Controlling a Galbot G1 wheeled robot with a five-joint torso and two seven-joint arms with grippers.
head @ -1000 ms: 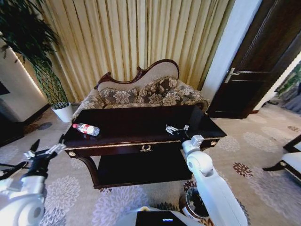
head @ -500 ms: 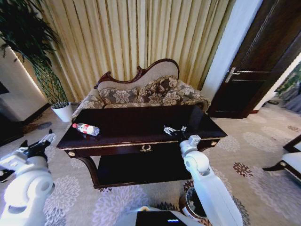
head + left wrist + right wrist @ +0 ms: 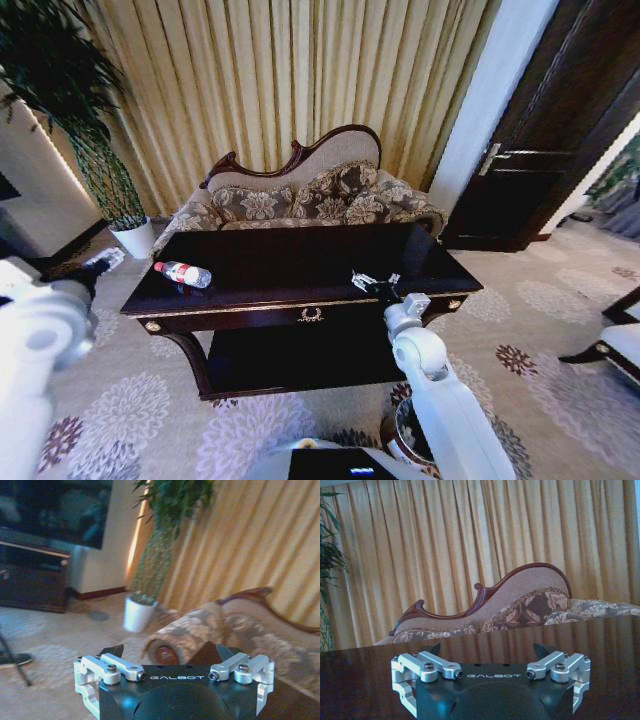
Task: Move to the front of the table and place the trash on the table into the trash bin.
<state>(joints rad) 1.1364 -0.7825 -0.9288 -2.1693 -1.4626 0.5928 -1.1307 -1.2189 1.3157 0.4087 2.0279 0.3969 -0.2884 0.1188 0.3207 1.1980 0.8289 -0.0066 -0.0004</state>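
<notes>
The clear plastic bottle with a red label [image 3: 183,274] lies on its side near the left end of the dark glossy wooden desk with gold trim [image 3: 290,262], where it lay a second ago. The right gripper sits just above the desk near its right front edge; its arm has shifted only slightly. The bigger change is on the left: that arm has swung up and outward, so the left gripper [image 3: 103,260] now sits beyond the desk's left end, well apart from the bottle. The small round dark brown bin with a black liner [image 3: 405,438] stands on the patterned carpet, partly hidden by the right arm.

The left wrist view adds a white-potted plant [image 3: 141,611] and the patterned sofa's rolled arm [image 3: 177,642], and shows the left gripper [image 3: 170,653] spread wide, holding nothing. The right wrist view looks low across the desk top [image 3: 610,635] (a mirror-like surface) toward the sofa, the right gripper [image 3: 487,650] likewise wide and empty.
</notes>
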